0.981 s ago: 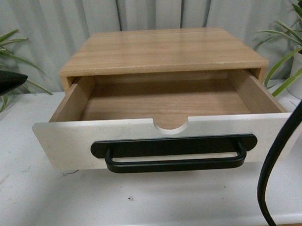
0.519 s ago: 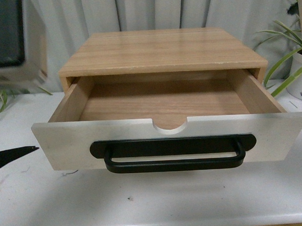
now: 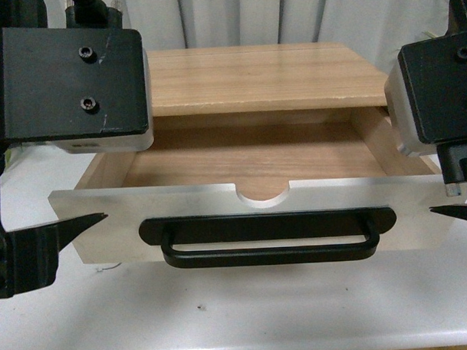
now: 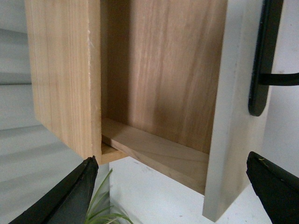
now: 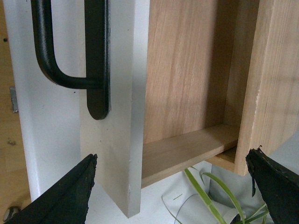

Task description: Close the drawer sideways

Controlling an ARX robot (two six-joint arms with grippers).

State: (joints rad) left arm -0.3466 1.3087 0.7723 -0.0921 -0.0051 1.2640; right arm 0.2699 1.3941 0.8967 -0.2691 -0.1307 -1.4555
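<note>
Left wrist view: the left tool (image 4: 170, 193) is spread wide with nothing in it. One black finger (image 4: 70, 191) sits by the corner of the wooden cabinet (image 4: 60, 70). The other is out past the white front panel (image 4: 229, 116), so the left end of the drawer (image 4: 177, 65) lies between them. The drawer is pulled well out of the cabinet, with bare light wood inside. A bit of the black handle (image 4: 264, 56) shows, plus some plant leaves (image 4: 105, 210).

Right wrist view: same deal, mirrored. The right tool (image 5: 168, 191) is wide open and holds nothing. Its fingers sit either side of the drawer's right end, one in front of the panel and one back by the cabinet. Can't tell if anything's actually touching.

Front view: the drawer sits dead centre on the white counter (image 3: 223, 313), open toward the camera, with a notch in its top edge. A left fingertip (image 3: 59, 235) points at the panel's left end, and a right fingertip (image 3: 453, 212) is just off its right end.
</note>
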